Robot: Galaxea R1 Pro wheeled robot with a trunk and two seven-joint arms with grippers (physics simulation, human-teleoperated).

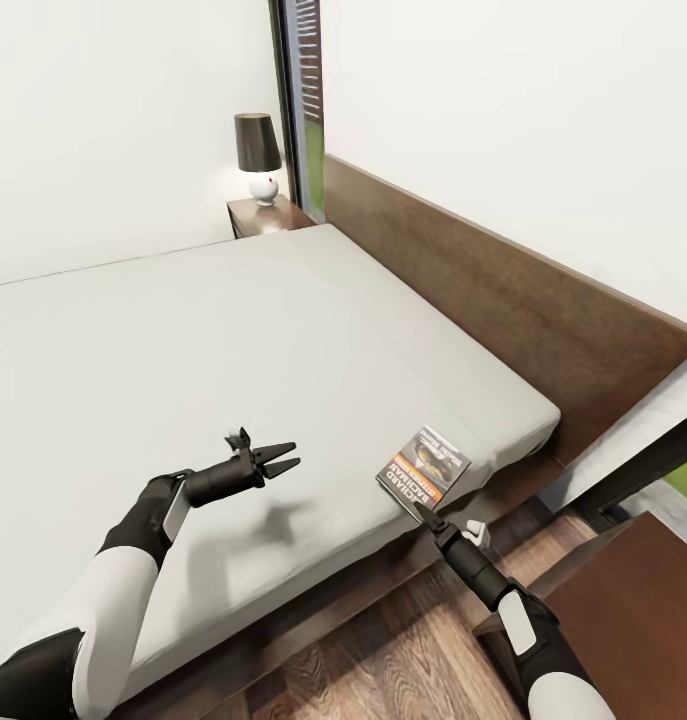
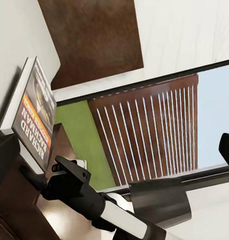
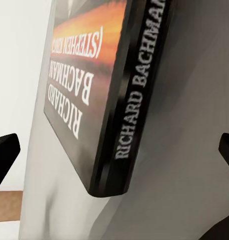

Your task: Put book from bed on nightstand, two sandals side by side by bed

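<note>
Nearest, at the foot of the frame, the right gripper [image 1: 423,513] reaches up from over the wood-plank floor [image 1: 403,660] toward the bed's near corner. Its tip sits right at the lower edge of the book [image 1: 423,467]. In the right wrist view the book's spine [image 3: 134,95] fills the space between two widely spread fingertips [image 3: 4,155], so the jaws stand apart and not closed on it; whether a finger already touches the cover I cannot tell from here.

The book lies on the off-white mattress [image 1: 233,330] close to the corner, cover up, with the orange band and the lettering "Richard Bachman" showing. In the left wrist view it appears at a steep slant, with the right arm just beneath it.

To the left, the left gripper [image 1: 281,460] hovers above the mattress, well apart from the book, its two fingers parted and holding nothing.

At the right edge, a reddish-brown nightstand [image 1: 633,590] stands beside the bed. Further back runs the dark headboard [image 1: 503,290], and at the far corner a second nightstand [image 1: 268,216] carries a lamp [image 1: 258,155] with a dark shade, against the window [image 1: 305,100].
</note>
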